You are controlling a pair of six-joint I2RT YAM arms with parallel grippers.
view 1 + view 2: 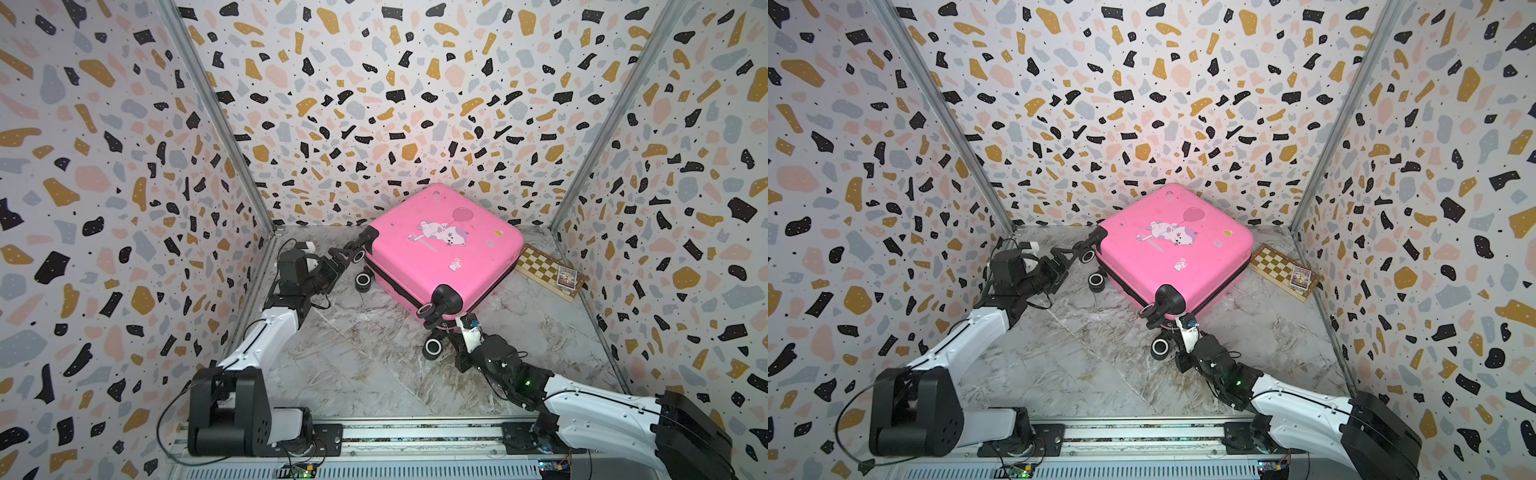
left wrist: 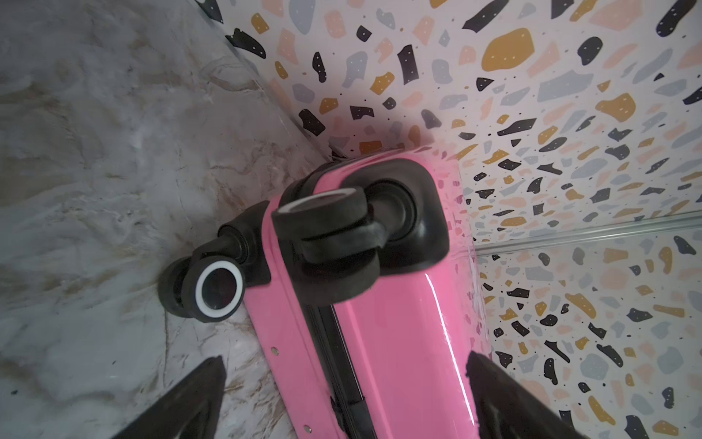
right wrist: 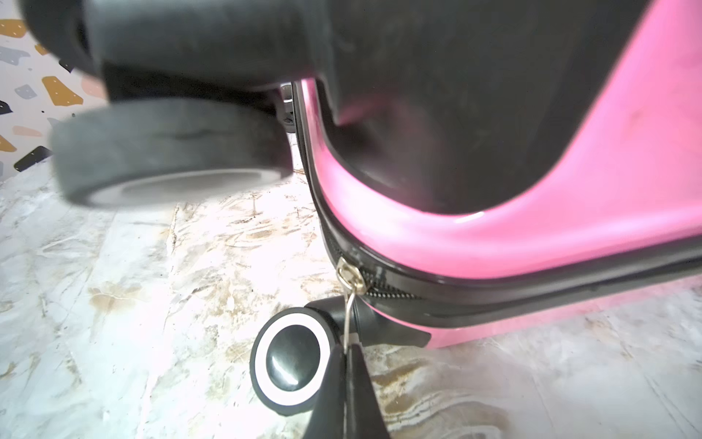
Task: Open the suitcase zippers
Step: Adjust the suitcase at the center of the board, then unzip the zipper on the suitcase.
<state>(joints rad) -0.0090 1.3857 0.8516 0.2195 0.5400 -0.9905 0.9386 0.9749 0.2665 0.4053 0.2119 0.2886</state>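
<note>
Pulling from here carries several risks. The right gripper (image 3: 347, 345) is clamped on the thin metal pull (image 3: 350, 308) at the near corner of the case (image 1: 444, 245). The case lies flat on the floor (image 1: 365, 361), its far corner at the back wall (image 1: 415, 124) and the chessboard (image 1: 548, 270) just beside it. The slider (image 3: 347, 274) sits right on the bend of the zipper (image 3: 494, 290), so a tug off the line of the band would likely jam it or let the slim pull slip from the pinch. The lower wheel (image 3: 292, 361) stands just beside the fingers (image 3: 330, 399), and a sweep round the corner could knock into it or into the upper wheel (image 3: 167, 152). The left gripper (image 2: 343, 365) has its jaws spread wide, facing the other wheeled corner and gripping nothing. With no brace there, the glossy case may slide or swing along with the pull, perhaps into the chessboard, instead of unzipping.
</note>
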